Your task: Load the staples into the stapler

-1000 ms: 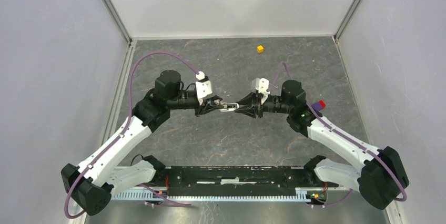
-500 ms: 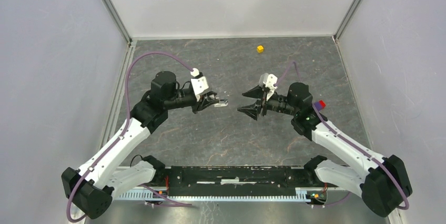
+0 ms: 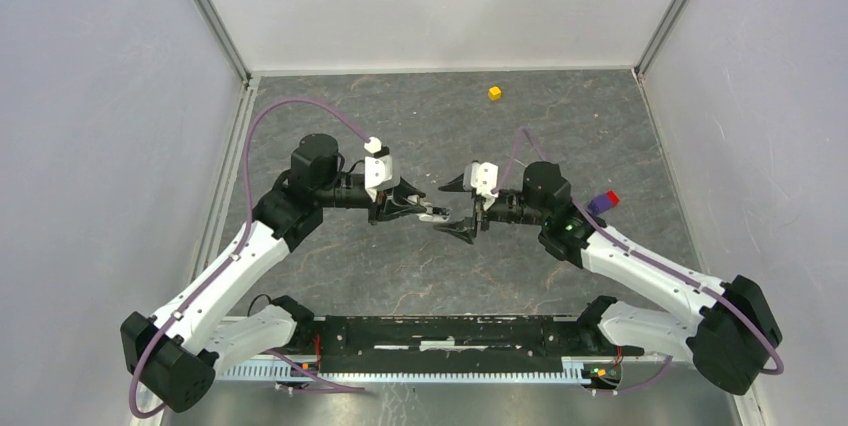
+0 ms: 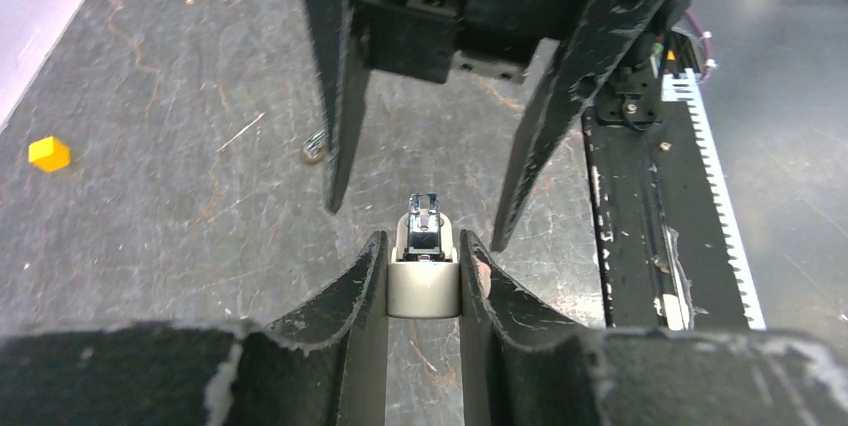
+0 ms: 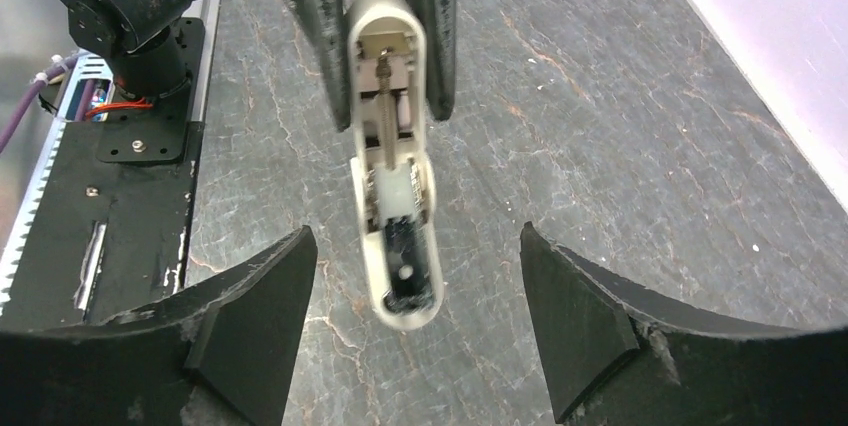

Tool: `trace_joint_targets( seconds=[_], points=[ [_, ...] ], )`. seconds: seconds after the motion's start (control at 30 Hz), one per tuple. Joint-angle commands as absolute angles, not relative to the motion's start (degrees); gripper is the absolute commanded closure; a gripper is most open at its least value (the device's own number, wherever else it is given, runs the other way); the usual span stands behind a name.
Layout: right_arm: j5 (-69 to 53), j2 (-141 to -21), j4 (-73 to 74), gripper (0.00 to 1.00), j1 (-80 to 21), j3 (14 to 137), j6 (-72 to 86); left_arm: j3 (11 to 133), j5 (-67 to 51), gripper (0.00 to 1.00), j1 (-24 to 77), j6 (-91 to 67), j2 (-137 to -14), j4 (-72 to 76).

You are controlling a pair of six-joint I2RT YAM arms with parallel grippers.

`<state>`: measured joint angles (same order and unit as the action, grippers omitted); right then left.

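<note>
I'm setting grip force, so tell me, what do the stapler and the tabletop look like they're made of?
Stapler: probably off-white matte plastic, going by its smooth, rounded, moulded shell. The inner channel looks like metal, with a thin shiny rod running along it. Tabletop: dark grey with pale veins like stone and a low sheen. It could equally be a printed laminate; the look leaves that open.

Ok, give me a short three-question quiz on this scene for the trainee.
1. Which gripper holds the stapler? A: left gripper; B: right gripper; C: neither.
2. True or false: the right gripper's jaws stand wide open, facing the stapler.
3. Fill in: the small cube is ____ in colour.
Key: 1 A; 2 true; 3 yellow.
</note>
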<state>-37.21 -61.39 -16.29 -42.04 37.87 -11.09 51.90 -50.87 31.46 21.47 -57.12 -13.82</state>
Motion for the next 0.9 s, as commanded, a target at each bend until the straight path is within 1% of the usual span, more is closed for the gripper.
trace_joint_targets(
  seconds=[0.0, 0.2, 0.23, 0.33, 0.37, 0.4, 0.47, 0.5, 0.53, 0.57, 0.63, 0.67, 0.7, 0.77, 0.87],
  points=[
    [-37.99, -64.17, -18.26, 0.22, -43.27, 42.51, -14.18, 51.0, -57.54, 0.98, 31.38, 18.2, -56.63, -8.37],
    [-39.6, -66.39, -18.93, 0.35, -44.82, 43.47, -13.19, 49.97, -58.26, 0.98, 31.38, 18.31, -56.08, -8.07],
    [-39.91, -66.64, -19.59, 0.4, -45.03, 43.35, -12.57, 49.8, -58.17, 0.98, 31.38, 18.46, -56.05, -8.07],
    [-40.28, -67.28, -20.25, 0.61, -45.24, 42.88, -11.73, 49.66, -57.84, 0.98, 31.38, 18.88, -55.8, -8.0],
    [-40.27, -67.3, -20.64, 0.66, -45.25, 42.45, -11.33, 49.66, -57.83, 0.98, 31.4, 18.9, -55.65, -7.95],
    [-40.34, -67.17, -21.43, 0.71, -45.25, 41.71, -10.96, 49.66, -57.66, 0.98, 31.45, 19.05, -55.48, -7.92],
    [-40.81, -66.98, -22.79, 0.77, -45.26, 40.6, -10.29, 49.42, -57.04, 0.98, 31.39, 19.2, -55.01, -7.86],
    [-41.1, -66.98, -23.05, 0.8, -45.22, 40.39, -10.08, 49.04, -55.95, 0.95, 31.39, 18.93, -54.7, -7.59],
    [-41.09, -66.97, -23.23, 0.82, -45.26, 40.27, -9.86, 48.61, -54.49, 0.88, 31.38, 17.9, -54.18, -6.7],
    [-40.36, -66.84, -23.48, 0.83, -45.22, 40.1, -9.33, 47.99, -51.99, 0.75, 31.44, 16.62, -53.74, -5.31],
    [-36.56, -66.8, -23.13, 0.84, -45.18, 39.83, -8.92, 46.67, -46.6, 0.37, 31.38, 14.13, -52.1, -3.07],
    [-33.91, -67.0, -22.77, 0.84, -45.09, 39.88, -8.73, 46.41, -44.49, 0.13, 31.38, 13.22, -51.01, -2.78],
    [-31.24, -67.5, -22.02, 0.84, -44.86, 40.01, -8.34, 46.09, -41.71, 0.01, 31.4, 12.46, -50.06, -2.61],
    [-24.18, -68.94, -20.63, 0.84, -43.88, 40.49, -6.67, 45.4, -36.69, 0.0, 31.39, 10.64, -47.65, -2.61],
    [-14.66, -72.28, -19.79, 0.84, -40.09, 40.79, -0.36, 43.6, -25.17, 0.0, 31.41, 6.01, -44.22, -2.83]
  ],
)
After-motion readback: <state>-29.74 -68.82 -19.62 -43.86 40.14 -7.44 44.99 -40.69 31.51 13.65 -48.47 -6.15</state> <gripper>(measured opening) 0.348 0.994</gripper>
